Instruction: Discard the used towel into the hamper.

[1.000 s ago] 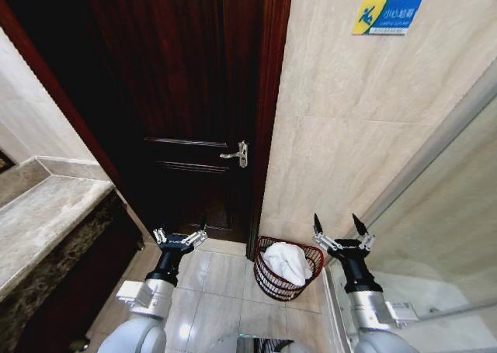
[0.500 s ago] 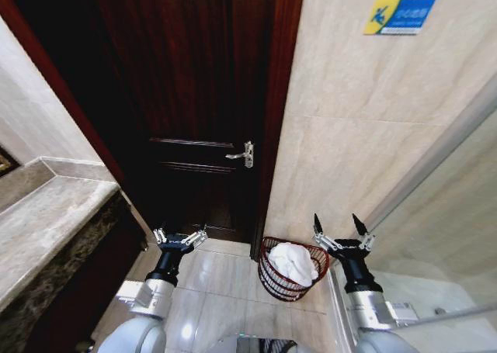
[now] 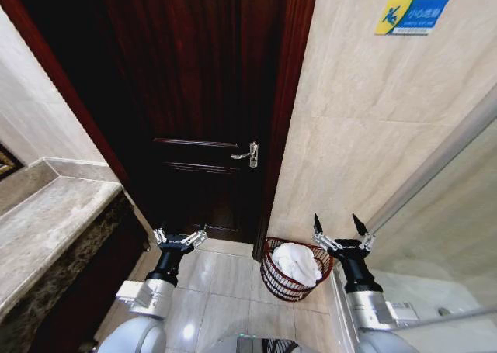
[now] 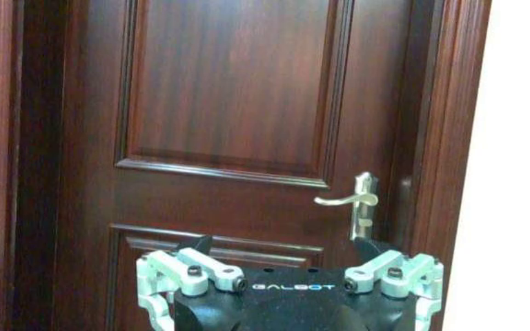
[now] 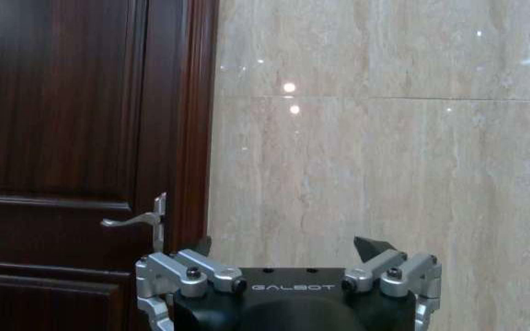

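Your left tool and right tool hover low, both spread wide and empty. Between them on the tiled floor stands the red wire hamper, the white towel inside. Beyond, the dark wooden door with its lever handle is shut.

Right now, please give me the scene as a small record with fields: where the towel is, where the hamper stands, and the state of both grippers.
towel: white towel, lying inside the hamper
hamper: dark-red wire basket on the tiled floor, at the foot of the beige wall, just beside the door frame
left gripper: open, holding nothing, low in front of the door
right gripper: open, holding nothing, beside the hamper's rim
door: dark wooden door, closed, with a silver handle
task state: towel appears already discarded
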{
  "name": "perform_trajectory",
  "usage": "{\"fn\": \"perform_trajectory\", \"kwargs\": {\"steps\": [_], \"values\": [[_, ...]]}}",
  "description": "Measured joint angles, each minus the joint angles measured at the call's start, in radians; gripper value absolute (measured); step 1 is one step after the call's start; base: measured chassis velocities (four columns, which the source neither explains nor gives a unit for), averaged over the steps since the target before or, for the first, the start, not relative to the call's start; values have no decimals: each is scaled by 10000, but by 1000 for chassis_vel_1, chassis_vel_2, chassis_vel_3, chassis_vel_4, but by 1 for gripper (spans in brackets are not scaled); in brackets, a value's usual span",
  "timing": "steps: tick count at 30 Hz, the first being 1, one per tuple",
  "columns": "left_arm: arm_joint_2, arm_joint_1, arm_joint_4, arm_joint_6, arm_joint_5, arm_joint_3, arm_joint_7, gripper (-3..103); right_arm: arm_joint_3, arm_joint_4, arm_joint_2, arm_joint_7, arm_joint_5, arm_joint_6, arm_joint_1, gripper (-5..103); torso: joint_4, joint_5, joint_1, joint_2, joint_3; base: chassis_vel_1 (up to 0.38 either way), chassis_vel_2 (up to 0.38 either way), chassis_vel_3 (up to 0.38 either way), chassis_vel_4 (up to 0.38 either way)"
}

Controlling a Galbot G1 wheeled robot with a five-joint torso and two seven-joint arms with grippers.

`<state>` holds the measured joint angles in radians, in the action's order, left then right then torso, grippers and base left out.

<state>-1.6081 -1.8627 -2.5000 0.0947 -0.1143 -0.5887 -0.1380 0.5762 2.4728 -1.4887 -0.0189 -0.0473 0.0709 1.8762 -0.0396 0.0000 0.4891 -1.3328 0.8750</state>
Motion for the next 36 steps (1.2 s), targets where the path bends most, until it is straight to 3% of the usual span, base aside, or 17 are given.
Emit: {"fn": "perform_trajectory", "kwargs": {"steps": [36], "values": [[1, 0, 0, 0, 0, 0, 0, 100, 0, 0, 0, 0, 0, 0, 0, 100, -1, 0, 0, -2, 1, 0, 0, 0, 0]]}}
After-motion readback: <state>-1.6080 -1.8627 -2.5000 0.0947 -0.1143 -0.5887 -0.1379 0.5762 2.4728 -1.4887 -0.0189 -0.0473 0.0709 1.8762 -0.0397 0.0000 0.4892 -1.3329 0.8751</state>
